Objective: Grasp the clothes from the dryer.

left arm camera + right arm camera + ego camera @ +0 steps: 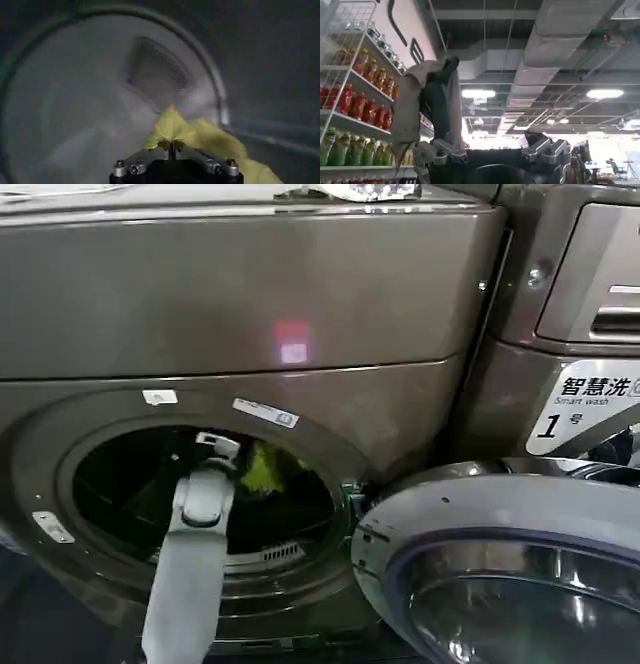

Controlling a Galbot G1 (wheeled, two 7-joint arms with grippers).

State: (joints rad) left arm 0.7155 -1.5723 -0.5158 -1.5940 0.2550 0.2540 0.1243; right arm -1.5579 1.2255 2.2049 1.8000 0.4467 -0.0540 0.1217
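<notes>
I see the dryer (250, 304), a big bronze-grey front-loader, with its round porthole open and drum dark. Inside that drum the clothes (200, 135) show as a crumpled bright yellow-green bundle, lifted toward the mouth's upper middle.

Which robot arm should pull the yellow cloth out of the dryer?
The left. Its gripper is already inside the dryer, fingers shut on the clothes. The right gripper points up at the ceiling.
</notes>
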